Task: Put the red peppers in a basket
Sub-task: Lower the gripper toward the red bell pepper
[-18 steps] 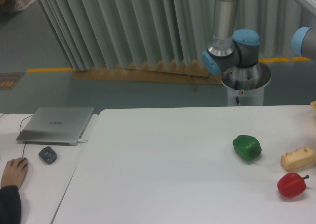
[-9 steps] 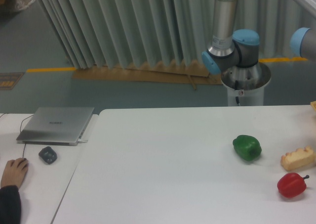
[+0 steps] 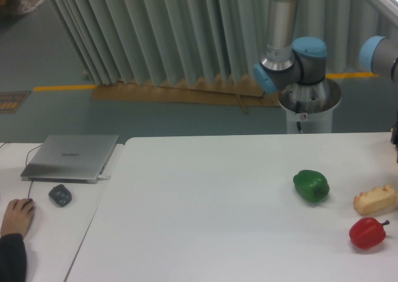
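A room with a grey pleated curtain (image 3: 155,33) behind a white desk (image 3: 205,213); the robot arm (image 3: 291,58) rises on its pedestal beyond the desk's far edge. The red pepper (image 3: 367,233) lies near the desk's right front corner, its thin dark stem pointing right. Just behind the red pepper sits a tan bread-like block (image 3: 375,200), close but apparently not touching; further left of the pepper and slightly back lies a green pepper (image 3: 311,185), well apart from it. Far left of the red pepper, on a second surface, are a closed laptop (image 3: 71,157), a dark mouse (image 3: 60,195) and a person's hand (image 3: 17,216). The robot's hand is out of view apart from a dark sliver at the right edge, so whether its fingers are apart or together cannot be told. No basket is visible. Risks: the glossy, rounded pepper may slip or roll off the nearby edge under an off-centre grip; a descent from behind may knock the block.
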You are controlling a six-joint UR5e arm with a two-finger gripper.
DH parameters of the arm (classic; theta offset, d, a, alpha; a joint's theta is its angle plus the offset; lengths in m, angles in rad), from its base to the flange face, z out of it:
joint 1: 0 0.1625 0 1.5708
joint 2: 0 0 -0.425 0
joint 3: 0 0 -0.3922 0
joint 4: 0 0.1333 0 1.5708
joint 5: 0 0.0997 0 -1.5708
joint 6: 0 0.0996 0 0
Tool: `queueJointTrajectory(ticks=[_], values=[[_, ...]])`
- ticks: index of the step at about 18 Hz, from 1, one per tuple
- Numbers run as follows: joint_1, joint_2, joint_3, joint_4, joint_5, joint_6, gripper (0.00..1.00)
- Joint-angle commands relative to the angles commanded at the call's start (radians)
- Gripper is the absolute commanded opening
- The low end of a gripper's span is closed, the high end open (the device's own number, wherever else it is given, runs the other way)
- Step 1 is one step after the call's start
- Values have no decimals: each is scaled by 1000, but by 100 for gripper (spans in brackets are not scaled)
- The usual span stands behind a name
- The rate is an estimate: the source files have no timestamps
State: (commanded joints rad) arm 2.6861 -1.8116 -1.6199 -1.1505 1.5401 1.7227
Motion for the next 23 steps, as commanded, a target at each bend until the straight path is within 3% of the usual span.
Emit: queueJointTrajectory(ticks=[12,23], values=[[-18,-11,0,-2,-2,-25,100],[-120,-35,3,12,11,-208,100]])
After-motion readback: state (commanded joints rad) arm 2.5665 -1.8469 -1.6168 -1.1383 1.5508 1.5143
